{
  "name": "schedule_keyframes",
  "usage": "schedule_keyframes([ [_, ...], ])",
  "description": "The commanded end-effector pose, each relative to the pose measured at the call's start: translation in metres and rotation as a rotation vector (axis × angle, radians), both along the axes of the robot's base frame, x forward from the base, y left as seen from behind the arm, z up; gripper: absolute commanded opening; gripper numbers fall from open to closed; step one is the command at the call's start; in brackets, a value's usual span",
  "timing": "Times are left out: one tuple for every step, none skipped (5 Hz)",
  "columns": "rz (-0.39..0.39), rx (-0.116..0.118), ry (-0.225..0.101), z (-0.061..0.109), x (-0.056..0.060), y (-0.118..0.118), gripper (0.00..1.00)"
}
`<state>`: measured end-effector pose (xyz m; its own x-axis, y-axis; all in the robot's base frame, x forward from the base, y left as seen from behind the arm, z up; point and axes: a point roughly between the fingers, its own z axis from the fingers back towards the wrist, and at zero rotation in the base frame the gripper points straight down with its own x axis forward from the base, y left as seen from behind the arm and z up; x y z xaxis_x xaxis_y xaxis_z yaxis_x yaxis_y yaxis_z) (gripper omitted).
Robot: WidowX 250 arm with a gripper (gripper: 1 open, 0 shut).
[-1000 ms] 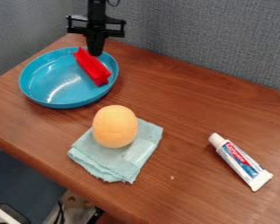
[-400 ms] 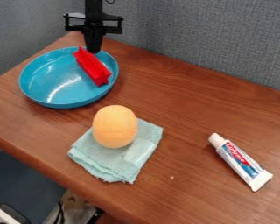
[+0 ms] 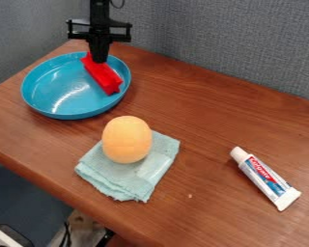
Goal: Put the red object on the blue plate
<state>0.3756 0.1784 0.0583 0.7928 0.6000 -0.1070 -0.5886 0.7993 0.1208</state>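
Observation:
The red object (image 3: 105,73), a small bright red block, lies inside the blue plate (image 3: 57,95) at the table's back left. It rests slanted against the plate's right-hand side. My gripper (image 3: 101,57) points straight down over the block's far end, with its dark fingers pressed together and shut. The fingertips reach down to about the block's upper end. I cannot tell whether they touch it.
An orange egg-shaped ball (image 3: 126,138) sits on a pale teal folded cloth (image 3: 147,174) in the middle of the brown table (image 3: 222,116). A white toothpaste tube (image 3: 266,178) lies at the front right. A grey wall stands behind.

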Motion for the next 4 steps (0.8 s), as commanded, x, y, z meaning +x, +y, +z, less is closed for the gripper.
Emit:
schedule_keyframes([
  [0.015, 0.020, -0.039, 0.018, -0.007, 0.011, 1.00],
  [0.015, 0.023, -0.027, 0.016, -0.015, 0.015, 1.00],
  [0.011, 0.024, -0.016, 0.016, -0.019, 0.016, 0.00],
  [0.008, 0.025, -0.005, 0.017, -0.022, 0.015, 1.00],
])
